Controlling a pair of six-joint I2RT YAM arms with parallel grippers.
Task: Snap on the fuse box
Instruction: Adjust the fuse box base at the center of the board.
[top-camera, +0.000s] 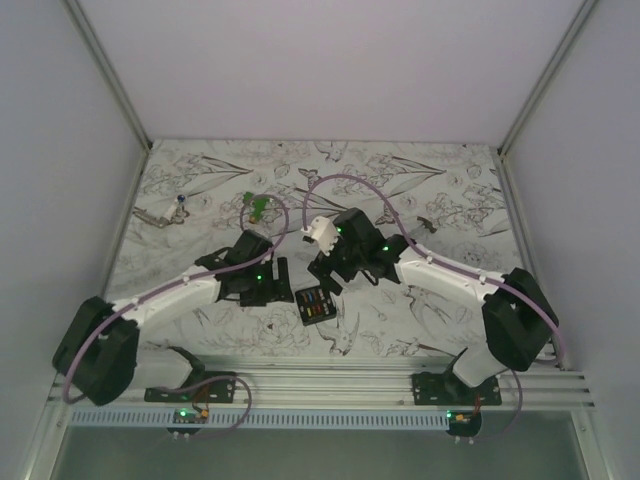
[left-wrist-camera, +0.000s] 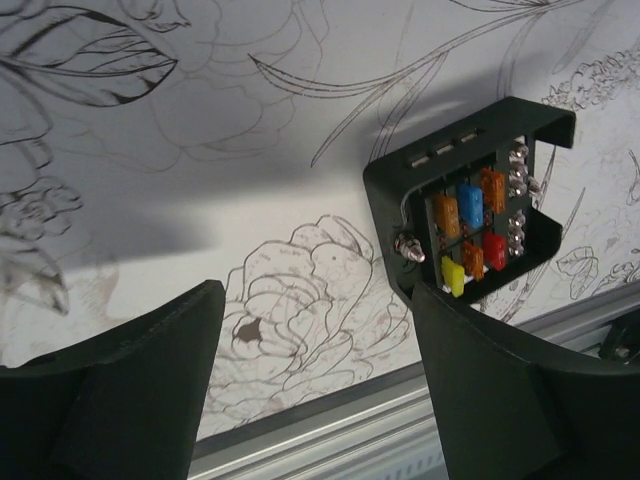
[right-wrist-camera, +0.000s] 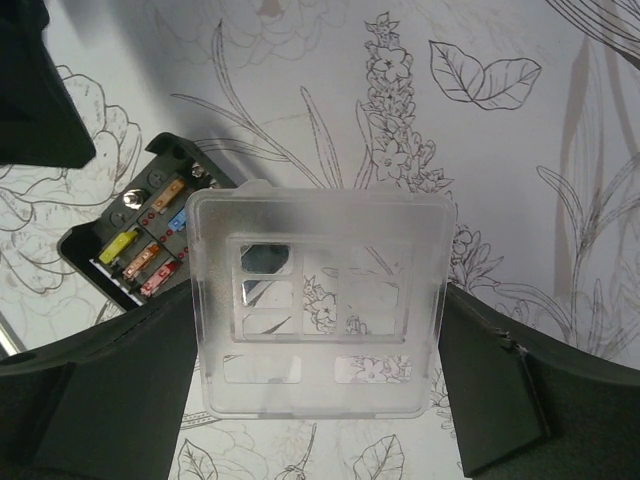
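The fuse box is a small black square box lying open on the flower-print table between the two arms, with orange, blue, red and yellow fuses showing. My left gripper stands open just left of it; its right finger is close beside the box's wall and nothing lies between the jaws. My right gripper holds a clear square plastic cover flat between both fingers, hovering just to the right of the box and above it.
A small green plastic piece lies behind the left arm. A metal item sits at the far left and a small dark item at the back right. An aluminium rail runs along the table's near edge, and walls enclose the sides.
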